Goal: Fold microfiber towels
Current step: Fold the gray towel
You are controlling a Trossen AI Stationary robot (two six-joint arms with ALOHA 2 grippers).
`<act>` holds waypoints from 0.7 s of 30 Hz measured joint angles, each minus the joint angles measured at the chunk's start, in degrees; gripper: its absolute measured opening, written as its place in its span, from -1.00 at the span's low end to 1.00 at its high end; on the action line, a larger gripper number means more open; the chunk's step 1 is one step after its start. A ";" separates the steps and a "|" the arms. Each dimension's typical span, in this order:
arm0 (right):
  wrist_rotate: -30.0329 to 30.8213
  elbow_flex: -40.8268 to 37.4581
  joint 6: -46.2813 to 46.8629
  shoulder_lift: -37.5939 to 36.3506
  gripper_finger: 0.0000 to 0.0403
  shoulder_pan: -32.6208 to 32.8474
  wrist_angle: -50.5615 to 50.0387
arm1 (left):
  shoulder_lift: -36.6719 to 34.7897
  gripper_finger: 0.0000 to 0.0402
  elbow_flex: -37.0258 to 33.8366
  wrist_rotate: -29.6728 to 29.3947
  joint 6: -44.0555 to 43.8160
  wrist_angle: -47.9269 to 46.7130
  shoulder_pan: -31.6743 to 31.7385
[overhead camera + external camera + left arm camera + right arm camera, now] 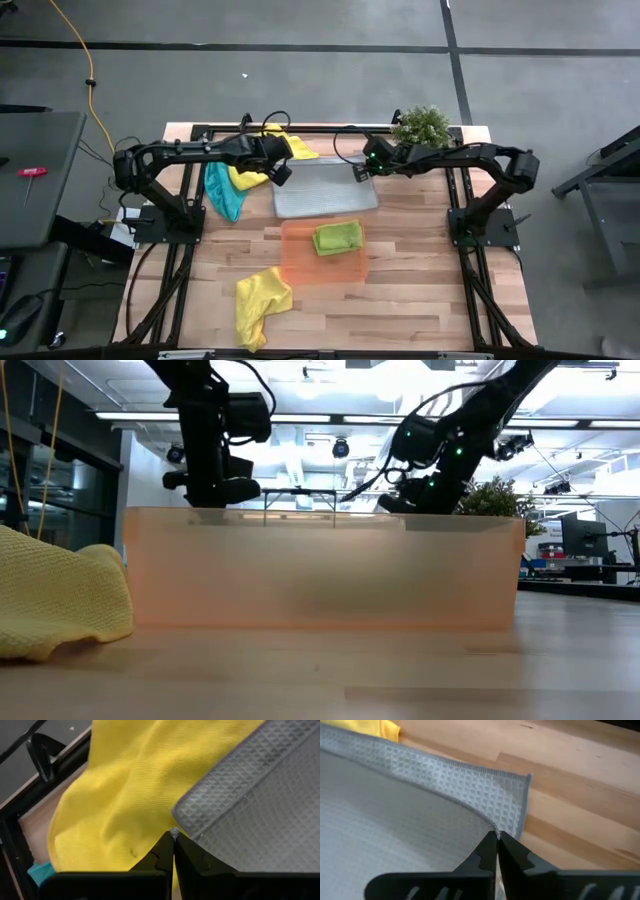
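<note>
Left gripper [173,851]: pinched closed on a corner of the grey towel [325,187].
Right gripper [497,851]: closed on the grey towel's other far corner.
Grey towel: spread at the table's [420,290] far middle.
Green towel [338,237]: folded, on the orange tray [300,262].

overhead and two close wrist views share the grey towel [325,186].

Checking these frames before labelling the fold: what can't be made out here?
- Low view: orange tray wall hides the grey towel and both grippers' fingertips.
- High view: left gripper and right gripper too small to judge grip.
- Left wrist view: teal towel cut off.
</note>
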 joint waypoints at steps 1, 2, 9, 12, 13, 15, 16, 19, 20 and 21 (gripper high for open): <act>-0.17 0.00 -0.10 0.54 -1.00 -0.34 0.82 | 0.00 -1.00 0.00 -0.04 0.28 0.12 0.31; -0.22 0.00 -0.18 1.14 -1.00 -0.59 1.73 | 0.00 -1.00 0.00 -0.06 0.61 0.32 0.64; -0.57 0.00 0.05 3.90 -1.00 -1.61 5.79 | 0.00 -1.00 0.00 1.07 1.14 2.01 2.59; -0.40 0.00 0.04 4.03 -1.00 -1.84 6.06 | 0.00 -1.00 0.00 1.15 1.81 2.07 2.73; 0.13 0.00 0.04 4.03 -1.00 -1.84 6.21 | 0.00 -1.00 0.00 0.86 1.92 2.14 2.72; 1.77 0.00 0.04 4.03 -1.00 -1.86 6.26 | 0.00 -1.00 0.00 0.13 2.56 2.99 2.92; 2.68 0.00 0.06 4.03 -1.00 -1.86 6.36 | 0.00 -1.00 0.00 0.11 2.84 3.89 3.03; 4.62 0.00 0.06 4.03 -1.00 -1.88 6.31 | 0.00 -1.00 0.00 0.07 2.88 6.11 3.52; 4.72 0.00 0.06 4.03 -1.00 -1.88 6.35 | 0.00 -1.00 0.00 0.08 2.86 6.82 3.63; 4.80 0.00 0.05 4.03 -1.00 -1.88 6.35 | 0.00 -1.00 0.00 0.09 2.85 7.41 3.81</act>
